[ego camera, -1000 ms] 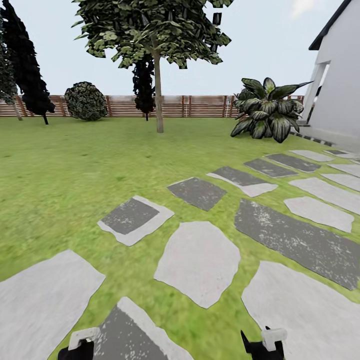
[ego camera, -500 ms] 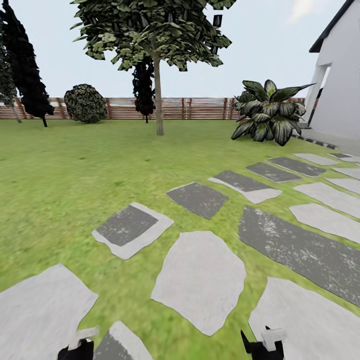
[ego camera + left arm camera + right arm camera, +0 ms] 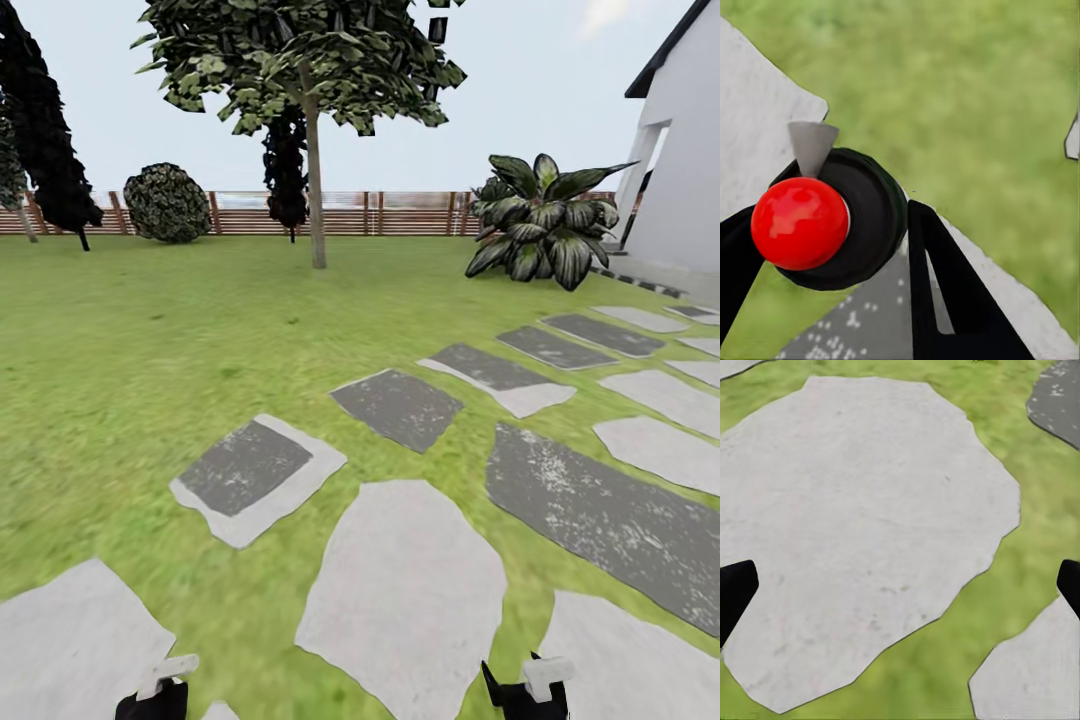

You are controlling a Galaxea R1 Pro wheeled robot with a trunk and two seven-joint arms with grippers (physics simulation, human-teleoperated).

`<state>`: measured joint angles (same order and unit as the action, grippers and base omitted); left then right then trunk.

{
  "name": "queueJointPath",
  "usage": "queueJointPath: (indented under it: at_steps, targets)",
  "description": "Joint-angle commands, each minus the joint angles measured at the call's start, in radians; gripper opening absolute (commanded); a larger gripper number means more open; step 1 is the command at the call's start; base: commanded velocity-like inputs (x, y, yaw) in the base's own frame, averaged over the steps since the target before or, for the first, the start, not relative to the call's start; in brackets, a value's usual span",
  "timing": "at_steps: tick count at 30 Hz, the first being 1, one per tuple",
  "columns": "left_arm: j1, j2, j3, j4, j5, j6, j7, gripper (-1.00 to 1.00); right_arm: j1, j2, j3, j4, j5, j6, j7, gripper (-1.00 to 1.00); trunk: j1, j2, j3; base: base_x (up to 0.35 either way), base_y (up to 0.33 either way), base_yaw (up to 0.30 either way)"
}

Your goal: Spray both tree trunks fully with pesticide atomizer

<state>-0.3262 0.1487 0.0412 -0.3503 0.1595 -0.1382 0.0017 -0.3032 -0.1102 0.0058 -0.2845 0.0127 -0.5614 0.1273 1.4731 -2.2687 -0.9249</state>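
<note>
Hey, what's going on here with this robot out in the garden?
The robot is on the lawn among stepping stones, facing a tree by the fence. Its left gripper is closed on the atomizer, a black bottle with a red top. The right gripper is open and empty above a pale stone. No spraying is visible.

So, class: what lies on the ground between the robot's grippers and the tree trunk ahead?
In the head view, grey paving slabs, then open grass, up to the tree trunk.

The left gripper (image 3: 825,292) has its dark fingers (image 3: 945,300) closed against a black, red-capped atomizer (image 3: 832,225). The right gripper (image 3: 900,592) points downward, fingers spread wide with nothing between them.
</note>
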Motion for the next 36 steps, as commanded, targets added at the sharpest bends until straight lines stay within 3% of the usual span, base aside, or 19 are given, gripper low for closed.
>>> queueJointPath:
  at_steps: [1,36]
  targets:
    - [-0.001,0.0,-0.001,0.001,0.009,-0.003,0.0,-1.0,-0.001,0.0,0.0,0.001,0.001,-0.003,0.002,1.0,0.0,0.0,-0.001,0.34,0.0,0.0]
    - [-0.001,0.0,-0.001,0.001,0.009,-0.001,0.0,-1.0,-0.001,0.0,0.0,0.001,0.001,-0.003,0.002,1.0,0.0,0.0,-0.001,0.34,0.0,0.0]
